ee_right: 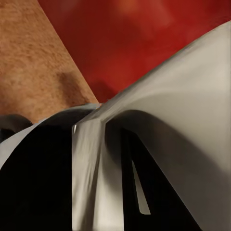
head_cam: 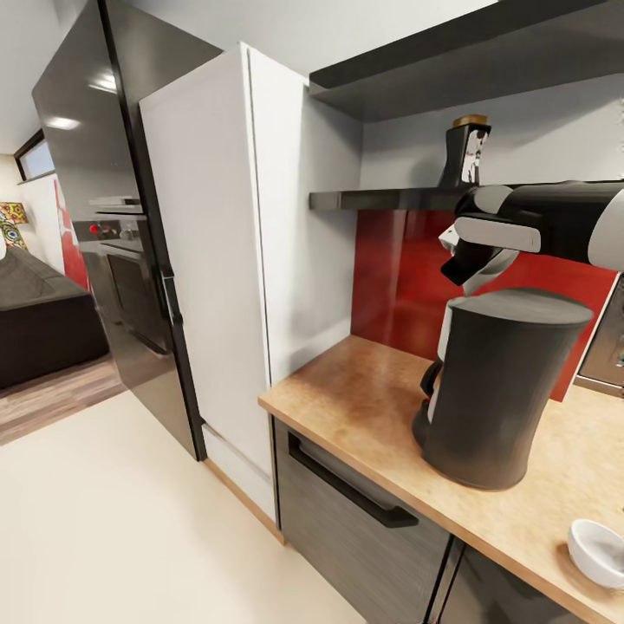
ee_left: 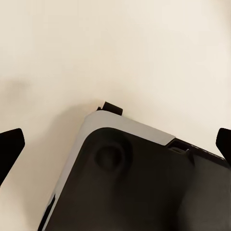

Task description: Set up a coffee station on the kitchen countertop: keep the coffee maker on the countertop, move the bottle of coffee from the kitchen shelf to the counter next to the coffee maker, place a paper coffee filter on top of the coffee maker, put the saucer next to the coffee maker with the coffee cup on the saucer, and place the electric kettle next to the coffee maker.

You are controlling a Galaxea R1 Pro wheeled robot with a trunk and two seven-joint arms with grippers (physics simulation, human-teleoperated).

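Countertop: the kitchen countertop point(head_cam: 364, 399), light-brown wood grain, runs from beside a tall white cabinet point(head_cam: 217, 260) toward my right; grey cabinet fronts with a black handle point(head_cam: 351, 490) sit beneath it.
Coffee maker: the coffee maker point(head_cam: 494, 390) stands upright on the countertop, dark-grey tower with its white front part turned toward the tall white cabinet.
Bottle: the bottle of coffee point(head_cam: 466, 154) stands upright on the kitchen shelf point(head_cam: 381, 199), tan-gold cap uppermost, above and behind the coffee maker.
Cup: a white rounded vessel point(head_cam: 598, 548) rests on the countertop near its front edge, well to the right of the coffee maker (cut by the frame, so I cannot tell cup from saucer).
Right pincer: my right gripper point(head_cam: 472, 260) hangs just above the coffee maker's top, below the shelf; whether its fingers are parted, I cannot tell.
Left pincer: my left gripper point(ee_left: 115, 144) points down at the pale floor point(ee_left: 120, 48), dark fingertips point(ee_left: 12, 144) spread wide, holding nothing.
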